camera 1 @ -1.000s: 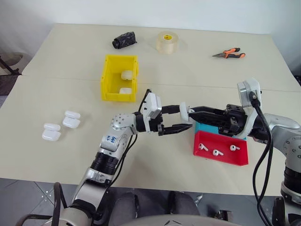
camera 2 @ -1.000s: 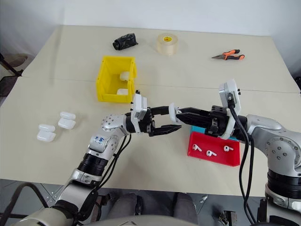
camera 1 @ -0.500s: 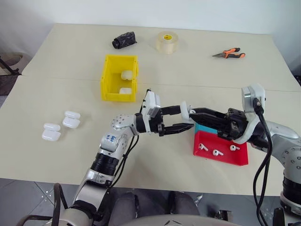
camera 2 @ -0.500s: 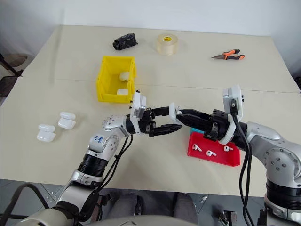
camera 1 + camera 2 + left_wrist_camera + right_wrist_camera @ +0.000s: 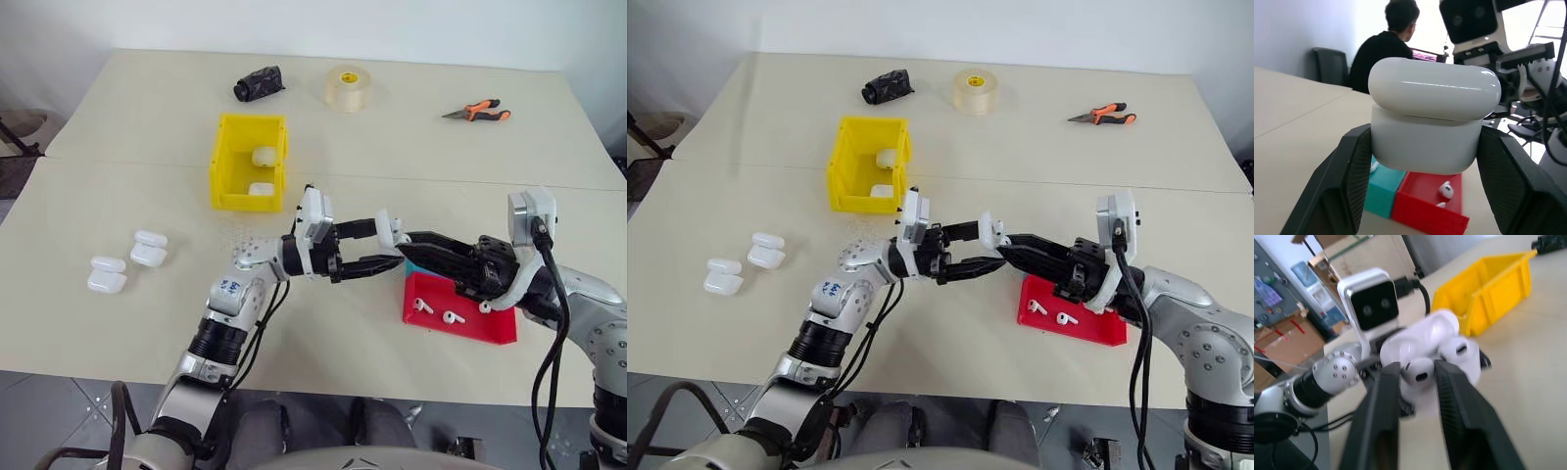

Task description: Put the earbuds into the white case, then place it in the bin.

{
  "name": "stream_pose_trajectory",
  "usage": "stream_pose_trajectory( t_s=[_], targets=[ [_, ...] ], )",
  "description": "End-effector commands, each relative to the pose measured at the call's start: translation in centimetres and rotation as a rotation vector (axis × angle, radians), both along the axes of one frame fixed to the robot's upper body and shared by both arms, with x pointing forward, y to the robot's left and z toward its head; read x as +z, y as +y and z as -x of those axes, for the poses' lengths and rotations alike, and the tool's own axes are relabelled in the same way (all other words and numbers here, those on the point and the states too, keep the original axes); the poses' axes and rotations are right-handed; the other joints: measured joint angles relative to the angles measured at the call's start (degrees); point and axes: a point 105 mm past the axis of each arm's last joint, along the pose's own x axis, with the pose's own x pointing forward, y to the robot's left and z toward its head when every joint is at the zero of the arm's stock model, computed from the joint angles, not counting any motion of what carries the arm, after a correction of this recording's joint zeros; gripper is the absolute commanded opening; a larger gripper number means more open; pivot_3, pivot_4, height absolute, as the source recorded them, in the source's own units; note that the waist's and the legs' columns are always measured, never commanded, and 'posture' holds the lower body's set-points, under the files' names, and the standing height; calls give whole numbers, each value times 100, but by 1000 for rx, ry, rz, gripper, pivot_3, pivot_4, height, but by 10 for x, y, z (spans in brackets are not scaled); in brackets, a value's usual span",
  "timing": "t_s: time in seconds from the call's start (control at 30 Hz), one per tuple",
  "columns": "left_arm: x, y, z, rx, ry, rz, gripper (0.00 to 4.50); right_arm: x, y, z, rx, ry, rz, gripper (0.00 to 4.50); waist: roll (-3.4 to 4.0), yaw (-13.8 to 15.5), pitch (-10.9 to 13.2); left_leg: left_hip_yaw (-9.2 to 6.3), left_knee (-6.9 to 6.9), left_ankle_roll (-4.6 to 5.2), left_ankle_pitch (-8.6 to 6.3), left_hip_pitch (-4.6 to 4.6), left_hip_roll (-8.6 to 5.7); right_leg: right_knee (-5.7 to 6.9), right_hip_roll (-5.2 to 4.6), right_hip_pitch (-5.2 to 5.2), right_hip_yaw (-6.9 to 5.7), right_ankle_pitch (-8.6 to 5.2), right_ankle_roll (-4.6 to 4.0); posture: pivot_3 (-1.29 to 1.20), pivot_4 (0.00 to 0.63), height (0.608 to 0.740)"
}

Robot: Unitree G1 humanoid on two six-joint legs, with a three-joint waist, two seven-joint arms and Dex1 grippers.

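Left pincer (image 5: 382, 245) clamped across the flanks of the white case (image 5: 1432, 115), lid up, held above the bench (image 5: 118, 127). Right pincer (image 5: 1415, 382) nose to nose with it, fingers (image 5: 1382, 421) parted a little on either side of 1 earbud (image 5: 1418, 371) at the open case; whether pinched or already let go, cannot tell. 1 more earbud (image 5: 1458, 348) seated just beside it in the case.

Just below the right pincer, a red tray (image 5: 470, 323) with 3 loose earbuds (image 5: 423, 305), a teal tray (image 5: 1382, 188) touching it. Beyond the left pincer, the bin (image 5: 250, 162), 2 cases already inside. Well apart on the left pincer's outer side, 2 further cases (image 5: 127, 262) on the bench.

Likely light, stiff and slick, both case and buds: glossy plastic, prone to squirt from hard pads. Best taken across the flat flanks below the lid seam, hinge left free; buds by the stem, gently.
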Motion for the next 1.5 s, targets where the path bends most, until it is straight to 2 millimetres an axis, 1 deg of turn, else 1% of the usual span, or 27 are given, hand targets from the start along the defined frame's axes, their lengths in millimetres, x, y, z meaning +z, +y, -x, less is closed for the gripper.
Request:
stream_pose_trajectory(
  t_s=[0.03, 0.1, 0.13, 0.17, 0.27, 0.33, 0.4, 0.47, 0.53, 0.6, 0.67, 0.77, 0.87, 1.0, 1.1, 1.13, 1.2, 1.27, 1.37, 1.4, 1.47, 1.5],
  targets=[
    [22, 3, 11, -31, -107, 40, 2816, 5, -1, -2, -3, -61, 38, 2479, 0, 0, 0, 1, 0, 0, 0, 0, 0, 0, 0, 0, 1, 0, 0, 0, 150, 740],
    [19, 9, 11, -10, -116, 0, 2816, 8, -7, -4, -5, -63, 54, 2479, 0, 8, 0, 2, 1, 0, 0, 0, 0, -1, 0, 0, 3, 0, 0, 0, 150, 740],
    [14, 13, 9, 12, -133, -49, 2816, 8, -11, -5, -6, -66, 74, 2479, 0, 7, 0, 2, 1, 0, 0, 0, 0, -1, 0, 0, 3, 0, 0, 0, 150, 740],
    [8, 18, 8, 36, -155, -108, 2816, 8, -14, -4, -1, -62, 98, 2313, 0, -1, 0, 2, 0, 0, 0, 0, 0, -2, 0, 0, 3, 0, 0, 0, 150, 740],
    [-3, 29, 7, 70, -214, -243, 2816, 6, -18, -3, 23, -77, 174, 1499, 0, -7, 0, 2, -4, 0, 0, 5, 0, -2, 0, 0, 3, 0, 0, 0, 150, 740],
    [-10, 37, 8, 85, -242, -335, 2816, 8, -15, -2, 59, -116, 222, 761, 0, -3, 0, 4, -4, 0, 0, 4, 0, -4, 0, 0, 4, 0, 0, 0, 150, 740],
    [-19, 43, 10, 78, -267, -437, 2816, 12, -7, -2, 108, -163, 268, 81, 0, -5, 0, 4, -3, 0, 0, 3, 0, -4, 0, 0, 4, 0, 0, 0, 150, 740],
    [-26, 44, 10, 69, -285, -510, 2816, 18, 6, -1, 155, -197, 264, 36, 0, -5, 0, 4, -2, 0, 0, 4, 0, -3, 0, -1, 4, 0, 0, 0, 150, 740],
    [-28, 42, 9, 70, -284, -536, 2816, 20, 20, 0, 208, -219, 253, 36, -1, 6, 0, 4, -3, 0, 0, 3, 0, -3, 0, -1, 4, 0, 0, 0, 150, 740],
    [-28, 36, 9, 68, -274, -535, 2816, 15, 35, 1, 256, -233, 264, 36, -1, 20, 1, 0, 1, 0, 0, 0, 0, -2, 0, -1, 1, 0, 0, 0, 150, 740],
    [-29, 31, 9, 59, -271, -542, 2816, 9, 44, -1, 277, -245, 282, 36, -2, 20, 1, -3, 2, 0, 0, -4, 0, -2, 0, -1, -1, 0, 0, 0, 150, 740],
    [-30, 25, 12, 42, -268, -555, 2816, 4, 53, -10, 268, -248, 293, 36, -2, -1, 1, -1, 1, 0, 0, -4, 0, -2, 0, -1, -1, 0, 0, 0, 150, 740],
    [-30, 22, 13, 39, -263, -556, 2816, -1, 59, -14, 279, -252, 317, 36, -2, -8, 1, 0, 0, 0, 0, -2, 0, -1, 0, -2, -1, 0, 0, 0, 150, 740],
    [-30, 21, 13, 44, -258, -560, 2816, -5, 65, -13, 307, -264, 349, 36, -2, -3, 1, 0, 1, 0, 0, -2, 0, 0, 0, -3, -1, 0, 0, 0, 150, 740],
    [-28, 23, 13, 54, -260, -548, 2816, -14, 60, -11, 314, -246, 398, 36, -2, 3, 1, -1, 2, 0, 0, -3, 0, 0, 0, -3, -1, 0, 0, 0, 150, 740],
    [-26, 24, 13, 57, -263, -534, 2816, -20, 52, -11, 300, -225, 421, 36, -2, 5, 1, -1, 1, 0, 0, -4, 0, -1, 0, -3, -1, 0, 0, 0, 150, 740],
    [-19, 29, 14, 79, -262, -485, 2816, -30, 28, -13, 264, -203, 471, 36, -3, 19, 2, -2, 1, 0, 0, -4, 0, -1, 0, -3, -2, 0, 0, 0, 150, 740],
    [-14, 32, 15, 85, -262, -444, 2816, -34, 14, -14, 236, -199, 483, 36, -6, 9, 3, -3, 1, 0, 0, -6, 0, -2, -1, -2, -2, 0, 0, 0, 150, 740],
    [-5, 40, 19, 91, -245, -353, 2816, -30, -2, -12, 202, -257, 428, 36, -8, 0, 5, 1, 1, 1, 0, -3, 1, -1, -1, -2, -1, 0, 0, 0, 150, 740],
    [-4, 45, 20, 106, -237, -335, 2816, -24, -5, -10, 196, -315, 378, 36, -8, -5, 5, 1, -1, 1, 0, -2, 2, -2, -1, -2, 0, 0, 0, 0, 150, 740],
    [-4, 54, 26, 99, -230, -314, 2816, -11, -13, -7, 158, -423, 255, 36, -8, -34, 5, 4, -2, 0, 0, 4, 4, -1, 0, -2, 2, 0, 0, 0, 150, 740],
    [-7, 62, 31, 105, -226, -306, 2816, -13, -19, -7, 132, -415, 226, 36, -8, -42, 5, 5, -4, 0, 0, 5, 5, -1, 0, -2, 3, 0, 0, 0, 150, 740]
  ],
)
